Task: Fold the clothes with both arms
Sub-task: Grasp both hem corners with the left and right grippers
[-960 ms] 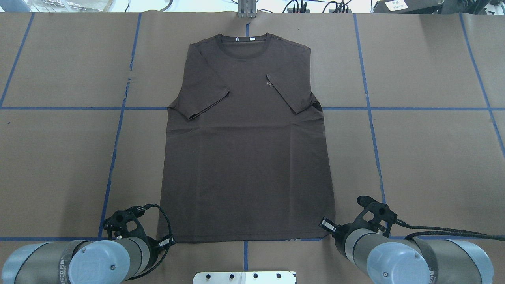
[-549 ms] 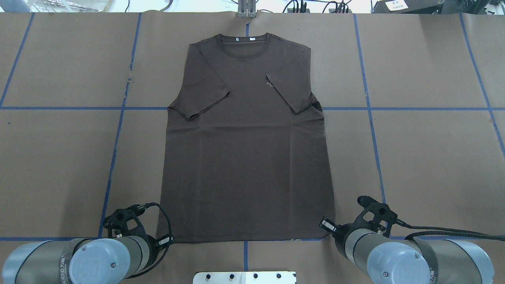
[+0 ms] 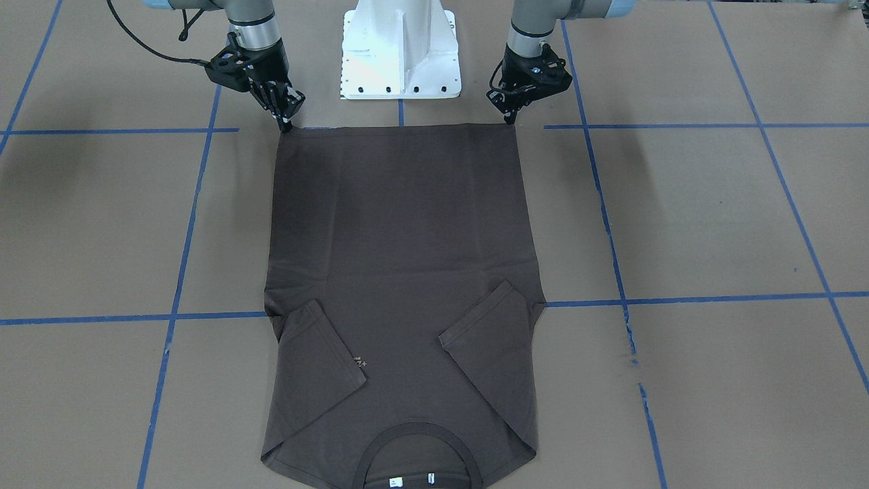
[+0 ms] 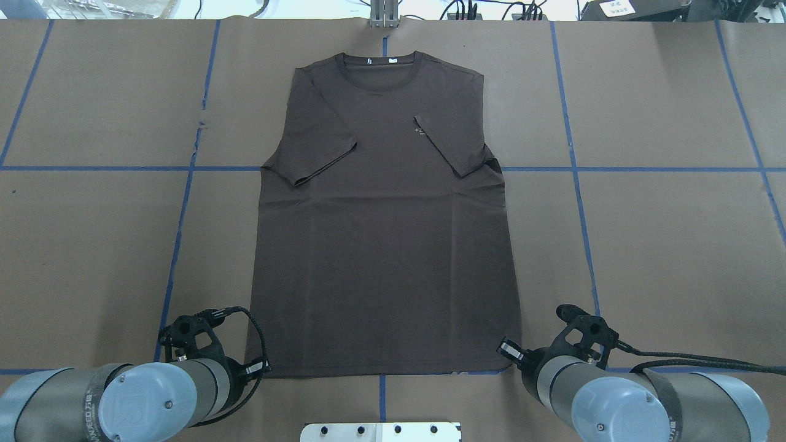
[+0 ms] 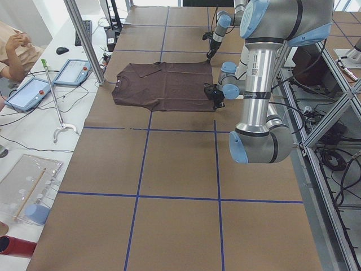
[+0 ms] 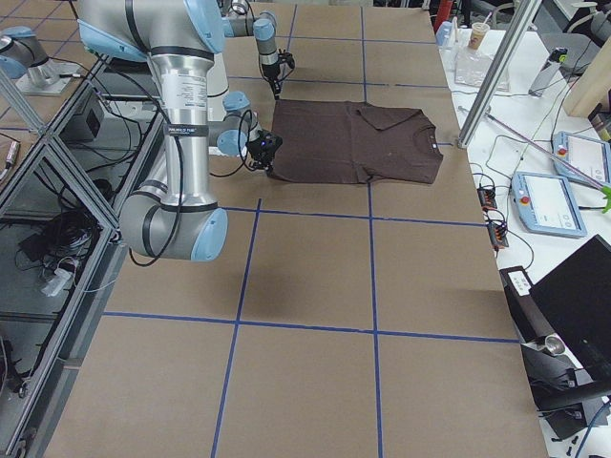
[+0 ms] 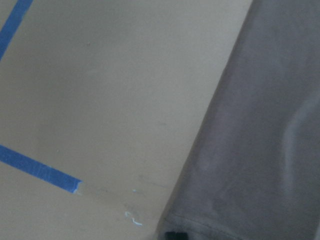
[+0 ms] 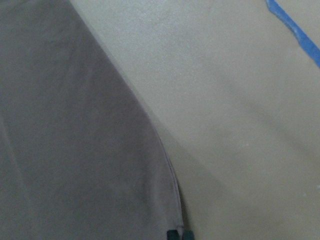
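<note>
The dark brown T-shirt lies flat on the brown table, collar at the far edge and both sleeves folded inward; it also shows in the front-facing view. My left gripper is pinched shut on the near hem corner on my left, also seen from overhead. My right gripper is pinched shut on the other near hem corner, also seen from overhead. The left wrist view shows the shirt's edge and the right wrist view shows its curved hem edge, each with black fingertips at the bottom.
The white bolted pedestal stands between the arms just behind the hem. Blue tape lines grid the brown paper table. A metal post stands at the far edge beyond the collar. Tablets and an operator sit past that edge.
My left arm has shifted slightly, its wrist drawing a little forward over the hem corner. The shirt and my right arm have not visibly moved.
</note>
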Tool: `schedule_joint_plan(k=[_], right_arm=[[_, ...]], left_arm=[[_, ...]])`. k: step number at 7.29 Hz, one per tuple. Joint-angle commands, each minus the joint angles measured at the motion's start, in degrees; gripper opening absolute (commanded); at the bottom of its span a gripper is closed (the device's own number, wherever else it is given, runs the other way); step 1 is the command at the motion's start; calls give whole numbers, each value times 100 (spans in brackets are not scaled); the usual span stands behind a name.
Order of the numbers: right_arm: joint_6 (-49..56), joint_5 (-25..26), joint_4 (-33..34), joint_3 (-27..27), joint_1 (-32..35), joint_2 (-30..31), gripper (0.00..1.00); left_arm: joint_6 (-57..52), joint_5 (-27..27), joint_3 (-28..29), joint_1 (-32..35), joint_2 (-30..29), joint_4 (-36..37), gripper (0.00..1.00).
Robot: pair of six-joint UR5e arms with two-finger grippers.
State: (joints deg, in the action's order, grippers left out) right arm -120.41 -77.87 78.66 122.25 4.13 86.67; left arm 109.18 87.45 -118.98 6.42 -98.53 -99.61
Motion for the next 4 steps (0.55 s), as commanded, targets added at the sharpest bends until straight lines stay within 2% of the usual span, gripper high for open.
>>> schedule_joint_plan(k=[1, 2, 4], right_arm=[[-9, 0, 0, 0, 0, -10, 0], [-9, 0, 0, 0, 0, -1, 0], [-9, 0, 0, 0, 0, -10, 0]], left_arm=[[-10, -9, 24, 8, 0, 3, 31], [-10, -17, 41, 8, 0, -6, 62], [-19, -26, 59, 8, 0, -6, 65]])
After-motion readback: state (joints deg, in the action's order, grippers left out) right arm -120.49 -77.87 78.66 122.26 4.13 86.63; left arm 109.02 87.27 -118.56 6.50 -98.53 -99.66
